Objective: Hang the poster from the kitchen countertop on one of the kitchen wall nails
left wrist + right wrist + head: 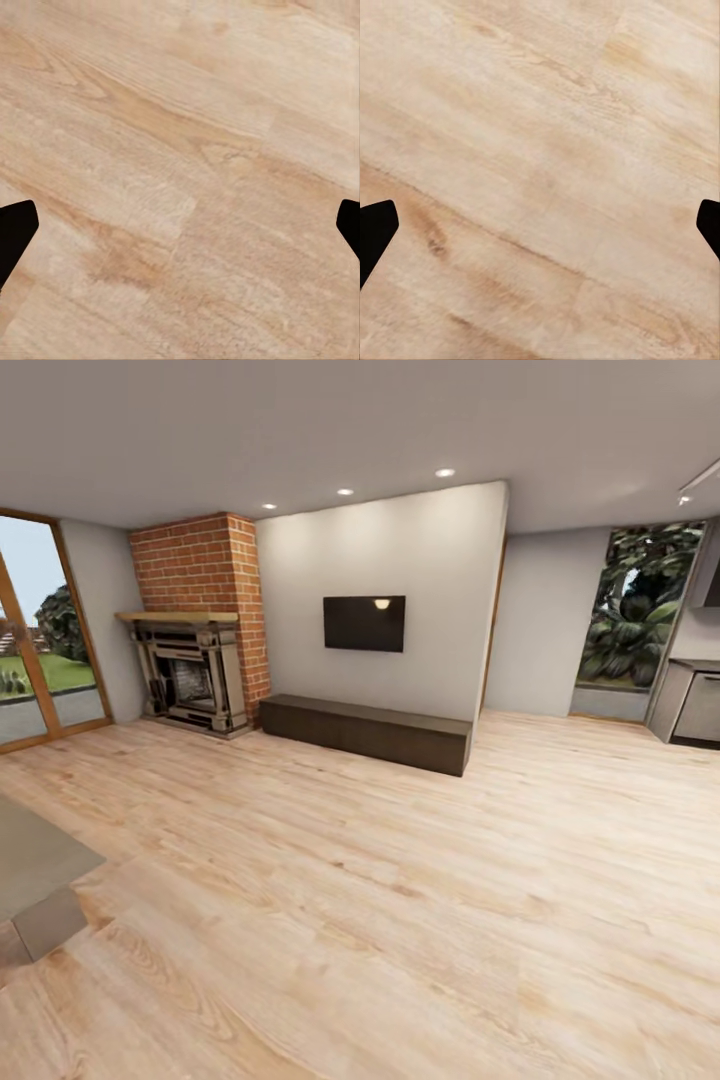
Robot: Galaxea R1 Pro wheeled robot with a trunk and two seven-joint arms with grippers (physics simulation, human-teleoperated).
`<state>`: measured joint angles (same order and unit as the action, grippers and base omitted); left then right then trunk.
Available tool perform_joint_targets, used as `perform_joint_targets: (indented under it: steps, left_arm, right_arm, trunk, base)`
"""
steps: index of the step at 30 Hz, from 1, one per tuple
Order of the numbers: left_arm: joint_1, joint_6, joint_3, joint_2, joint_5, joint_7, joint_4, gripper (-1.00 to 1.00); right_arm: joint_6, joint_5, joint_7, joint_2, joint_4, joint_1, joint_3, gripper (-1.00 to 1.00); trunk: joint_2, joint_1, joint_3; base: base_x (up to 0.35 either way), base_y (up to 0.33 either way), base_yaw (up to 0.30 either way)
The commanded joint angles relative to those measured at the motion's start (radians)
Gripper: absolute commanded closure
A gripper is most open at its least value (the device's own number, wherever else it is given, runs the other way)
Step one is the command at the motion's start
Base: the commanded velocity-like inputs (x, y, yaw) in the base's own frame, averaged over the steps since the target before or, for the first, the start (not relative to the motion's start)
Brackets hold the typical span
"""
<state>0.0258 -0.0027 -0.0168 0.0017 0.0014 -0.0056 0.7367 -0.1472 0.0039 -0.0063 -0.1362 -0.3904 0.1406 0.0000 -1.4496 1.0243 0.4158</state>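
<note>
We see our left gripper [180,225] and right gripper [540,225] spread apart over the wood floor [400,900], the television [364,623] above a dark bench [365,732].

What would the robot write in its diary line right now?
place: living room, wood floor | ahead: wall TV, brick fireplace | left gripper: open, empty | right gripper: open, empty | poster: unseen
</note>
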Motion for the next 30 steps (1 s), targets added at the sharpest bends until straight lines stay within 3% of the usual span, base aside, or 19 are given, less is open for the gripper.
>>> perform_joint_targets:
  steps: [1,14,30]
  left_arm:
    - [0.0,0.0,-0.002,0.0,0.0,-0.001,0.001,-1.0]
    - [0.0,0.0,-0.005,0.0,-0.001,-0.001,0.001,-1.0]
    - [0.0,0.0,-0.008,0.0,-0.001,-0.001,0.001,-1.0]
  right_arm:
    - [-0.003,0.001,-0.001,0.0,0.001,0.001,0.0,-1.0]
    - [-0.003,0.001,-0.001,0.0,0.001,0.001,0.0,-1.0]
    - [-0.003,0.001,0.0,0.0,0.001,0.001,0.0,-1.0]
  trunk:
    - [0.0,0.001,0.002]
    - [0.0,0.001,0.012]
    - [0.0,0.001,0.012]
  base:
    - [0.34,0.0,0.0]
    - [0.34,0.0,-0.015]
    - [0.34,0.0,-0.248]
